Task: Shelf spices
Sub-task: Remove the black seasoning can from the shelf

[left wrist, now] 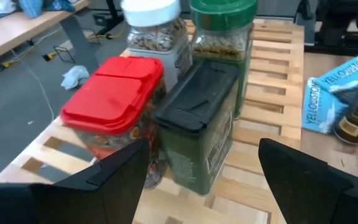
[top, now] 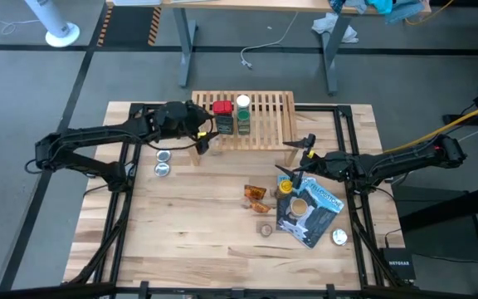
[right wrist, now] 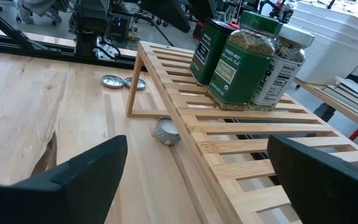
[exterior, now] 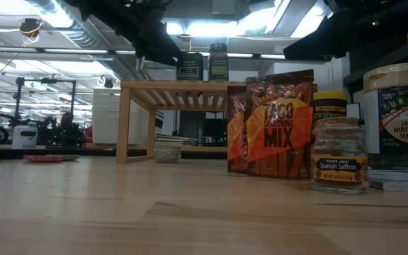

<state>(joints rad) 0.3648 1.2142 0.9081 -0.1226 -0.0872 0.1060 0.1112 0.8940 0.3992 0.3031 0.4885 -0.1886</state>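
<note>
4 spices on shelf

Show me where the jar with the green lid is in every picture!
High view: the green-lidded jar stands on the shelf, below the white-capped jar.
Low view: on the shelf top, right of the dark tin, at.
Left wrist view: behind the dark tin, at.
Right wrist view: nearest jar, at.
Shared landmark: the dark tin beside it.

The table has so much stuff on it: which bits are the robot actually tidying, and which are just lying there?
Part of the job:
- shelf
- four spice containers on it, including the red-capped one and the dark tin
- taco mix packets
- saffron jar
- yellow-capped jar

Just lying about:
- silver discs
- blue pouch
</note>
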